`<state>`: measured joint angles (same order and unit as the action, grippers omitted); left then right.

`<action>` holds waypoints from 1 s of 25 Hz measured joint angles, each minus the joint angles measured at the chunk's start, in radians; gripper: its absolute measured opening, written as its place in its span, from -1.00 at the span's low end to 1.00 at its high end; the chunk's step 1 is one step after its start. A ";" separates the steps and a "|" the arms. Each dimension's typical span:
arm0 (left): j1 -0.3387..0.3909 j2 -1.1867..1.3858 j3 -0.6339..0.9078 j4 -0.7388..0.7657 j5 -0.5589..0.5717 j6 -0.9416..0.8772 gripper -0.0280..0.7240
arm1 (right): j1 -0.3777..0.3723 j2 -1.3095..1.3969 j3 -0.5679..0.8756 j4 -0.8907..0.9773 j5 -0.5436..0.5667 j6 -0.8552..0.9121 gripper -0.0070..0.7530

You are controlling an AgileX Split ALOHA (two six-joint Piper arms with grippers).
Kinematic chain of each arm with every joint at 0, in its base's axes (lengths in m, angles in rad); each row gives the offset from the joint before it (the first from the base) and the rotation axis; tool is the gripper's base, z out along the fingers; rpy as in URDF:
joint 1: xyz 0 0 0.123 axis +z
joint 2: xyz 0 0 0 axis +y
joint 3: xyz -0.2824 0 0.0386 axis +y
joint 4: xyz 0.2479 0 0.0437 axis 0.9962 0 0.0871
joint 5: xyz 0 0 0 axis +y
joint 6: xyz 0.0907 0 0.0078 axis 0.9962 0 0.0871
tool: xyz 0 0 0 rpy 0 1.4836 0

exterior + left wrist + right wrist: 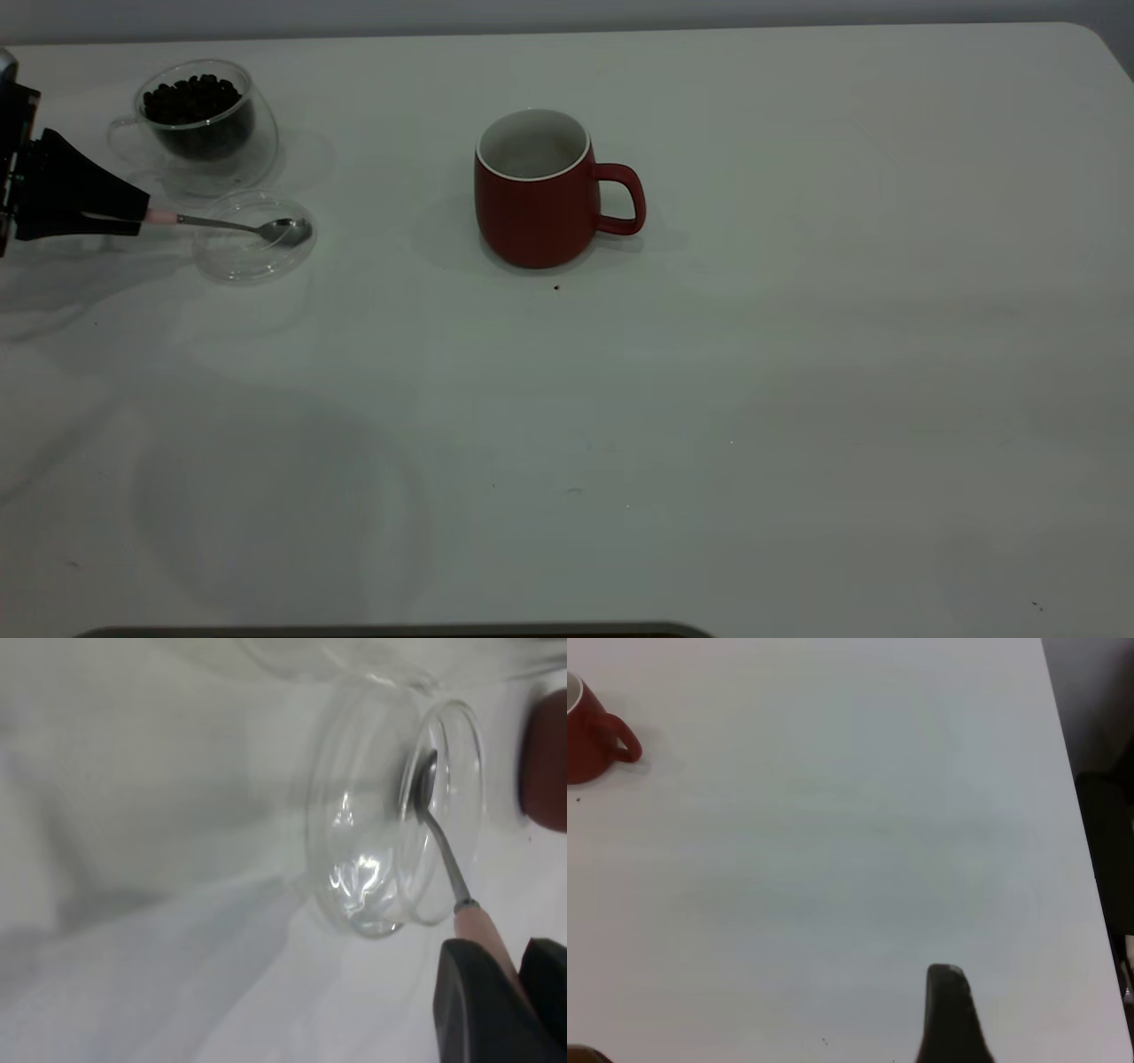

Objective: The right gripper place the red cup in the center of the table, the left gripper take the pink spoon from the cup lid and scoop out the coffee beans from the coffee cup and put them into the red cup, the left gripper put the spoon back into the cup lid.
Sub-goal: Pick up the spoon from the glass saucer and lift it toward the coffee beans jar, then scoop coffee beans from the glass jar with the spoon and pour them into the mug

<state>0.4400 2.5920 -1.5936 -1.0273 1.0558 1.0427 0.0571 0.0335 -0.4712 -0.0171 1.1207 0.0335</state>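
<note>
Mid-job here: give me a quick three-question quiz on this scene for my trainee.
1. True or false: the left gripper is shut on the pink spoon.
2. The spoon's bowl lies over: A) the cup lid B) the red cup C) the coffee cup.
3. What fills the coffee cup?

Key: 1 true; 2 A; 3 coffee beans.
</note>
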 joint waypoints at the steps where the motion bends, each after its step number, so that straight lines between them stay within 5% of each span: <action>1: 0.002 -0.004 -0.004 0.015 0.005 -0.003 -0.61 | 0.000 0.000 0.000 0.000 0.000 0.000 0.43; 25: 0.035 -0.227 -0.130 0.046 0.113 -0.142 -0.61 | 0.000 0.000 0.000 0.000 0.001 0.000 0.43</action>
<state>0.4750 2.3649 -1.7235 -0.9813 1.1693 0.9007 0.0571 0.0335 -0.4712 -0.0171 1.1215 0.0335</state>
